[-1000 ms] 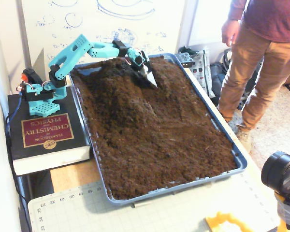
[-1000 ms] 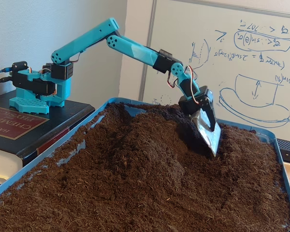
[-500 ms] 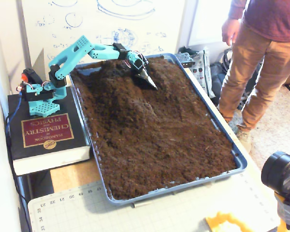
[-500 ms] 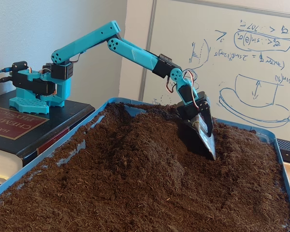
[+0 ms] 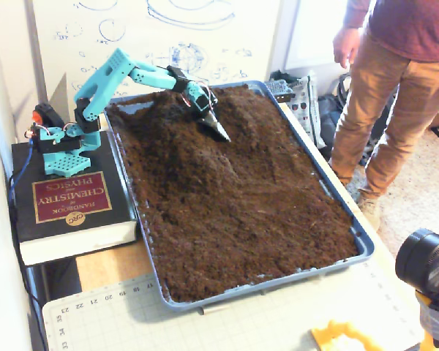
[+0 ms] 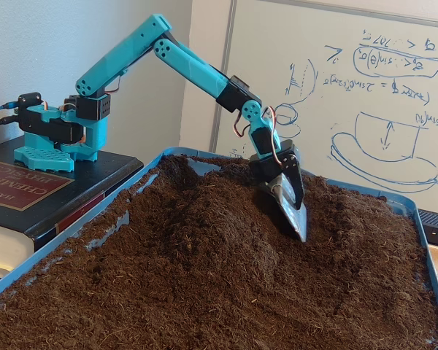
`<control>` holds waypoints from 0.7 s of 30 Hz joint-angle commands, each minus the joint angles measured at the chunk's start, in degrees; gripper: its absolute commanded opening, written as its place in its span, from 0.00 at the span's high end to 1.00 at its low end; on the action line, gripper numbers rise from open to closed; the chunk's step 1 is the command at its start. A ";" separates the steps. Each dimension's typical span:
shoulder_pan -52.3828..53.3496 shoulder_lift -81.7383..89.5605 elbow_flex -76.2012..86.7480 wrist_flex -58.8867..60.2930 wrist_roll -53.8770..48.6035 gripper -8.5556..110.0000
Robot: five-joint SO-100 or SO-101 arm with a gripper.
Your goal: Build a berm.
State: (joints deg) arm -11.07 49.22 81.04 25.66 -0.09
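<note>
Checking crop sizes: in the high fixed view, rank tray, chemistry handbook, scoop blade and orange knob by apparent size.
1. Blue tray
2. Chemistry handbook
3. Scoop blade on the gripper
4. Orange knob; close to the blade, so this order is unsure.

Wooden table point(image 5: 106, 267) carries a blue tray point(image 5: 362, 245) of dark soil, a thick chemistry handbook point(image 5: 66, 201) left of it in a fixed view, and a green cutting mat point(image 5: 227, 322) along the near edge.
</note>
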 commanded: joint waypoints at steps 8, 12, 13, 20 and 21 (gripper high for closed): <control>1.76 14.24 11.95 -0.09 -0.70 0.93; 1.49 18.28 15.03 -0.09 -0.44 0.93; 1.32 19.25 15.29 -0.18 0.18 0.93; 1.58 25.58 13.10 -0.26 0.62 0.93; 1.67 26.54 12.13 -0.18 1.32 0.93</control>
State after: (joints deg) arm -10.37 66.45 96.59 26.19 0.00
